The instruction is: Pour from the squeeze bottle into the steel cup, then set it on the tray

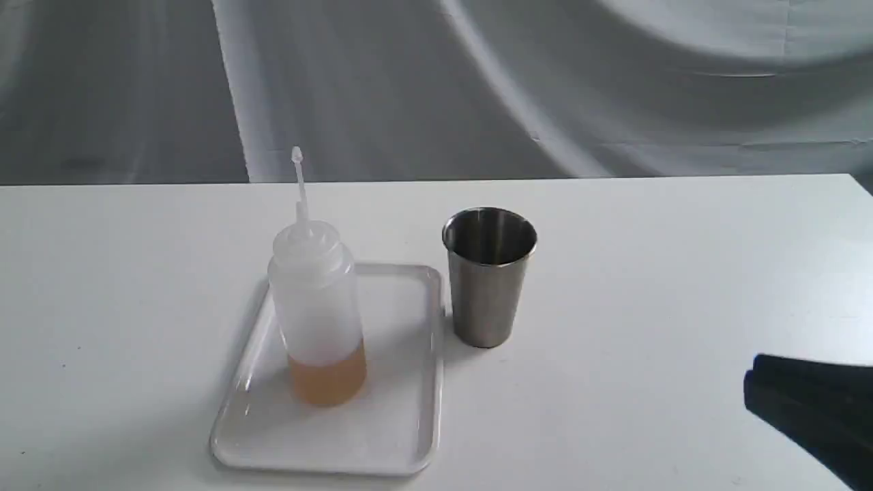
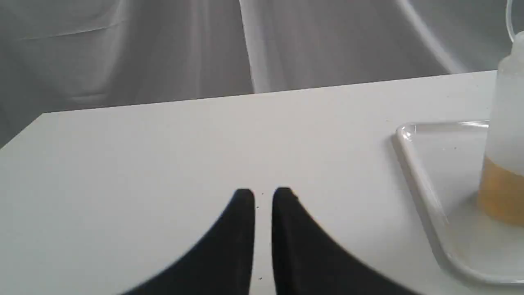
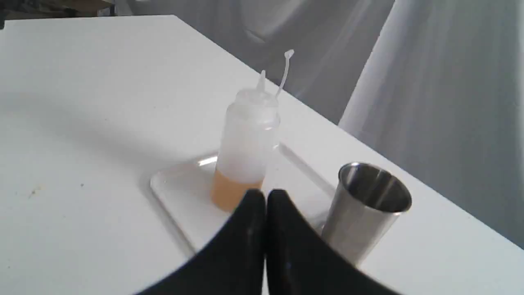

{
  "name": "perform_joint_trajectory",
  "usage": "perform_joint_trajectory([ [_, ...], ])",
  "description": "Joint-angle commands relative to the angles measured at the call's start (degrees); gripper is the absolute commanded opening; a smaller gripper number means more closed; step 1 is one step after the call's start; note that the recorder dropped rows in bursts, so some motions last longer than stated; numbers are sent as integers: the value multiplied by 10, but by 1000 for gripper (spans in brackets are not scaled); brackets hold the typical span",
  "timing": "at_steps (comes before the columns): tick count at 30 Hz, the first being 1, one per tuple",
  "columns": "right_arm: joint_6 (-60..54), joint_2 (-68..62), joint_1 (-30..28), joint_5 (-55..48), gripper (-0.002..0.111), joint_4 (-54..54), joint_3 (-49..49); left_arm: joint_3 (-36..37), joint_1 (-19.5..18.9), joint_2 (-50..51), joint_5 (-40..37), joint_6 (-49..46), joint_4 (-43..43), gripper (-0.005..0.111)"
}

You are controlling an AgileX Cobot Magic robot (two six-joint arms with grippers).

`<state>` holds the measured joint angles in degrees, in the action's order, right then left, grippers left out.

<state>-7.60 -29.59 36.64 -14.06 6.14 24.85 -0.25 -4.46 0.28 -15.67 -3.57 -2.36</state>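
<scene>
The squeeze bottle (image 1: 318, 310) stands upright on the white tray (image 1: 402, 423), amber liquid in its lower part, its tip cap off the nozzle on its tether. The steel cup (image 1: 488, 276) stands on the table just right of the tray. The right gripper (image 1: 753, 382) is a dark shape at the lower right, well away from both. In the right wrist view its fingers (image 3: 265, 196) are pressed together, with the bottle (image 3: 245, 143), tray (image 3: 172, 188) and cup (image 3: 364, 209) beyond. The left gripper (image 2: 264, 194) hovers over bare table, jaws nearly closed and empty, beside the tray (image 2: 421, 176) and bottle (image 2: 505, 143).
The white table (image 1: 648, 286) ends at a far edge in front of a draped grey cloth backdrop (image 1: 477, 82). The left gripper does not show in the exterior view.
</scene>
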Motion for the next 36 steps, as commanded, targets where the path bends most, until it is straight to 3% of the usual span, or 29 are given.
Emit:
perform_joint_trajectory([
  [1,-4,16,-1,-4,0,8,-25,3,-2,-3,4,1,0,8],
  [16,-2,50,-1,-47,0,14,-34,3,-2,-3,4,1,0,8],
  [25,-2,170,-1,-33,0,14,-154,3,-2,-3,4,1,0,8],
  [36,-1,275,-1,14,0,5,-233,3,-2,-3,4,1,0,8],
])
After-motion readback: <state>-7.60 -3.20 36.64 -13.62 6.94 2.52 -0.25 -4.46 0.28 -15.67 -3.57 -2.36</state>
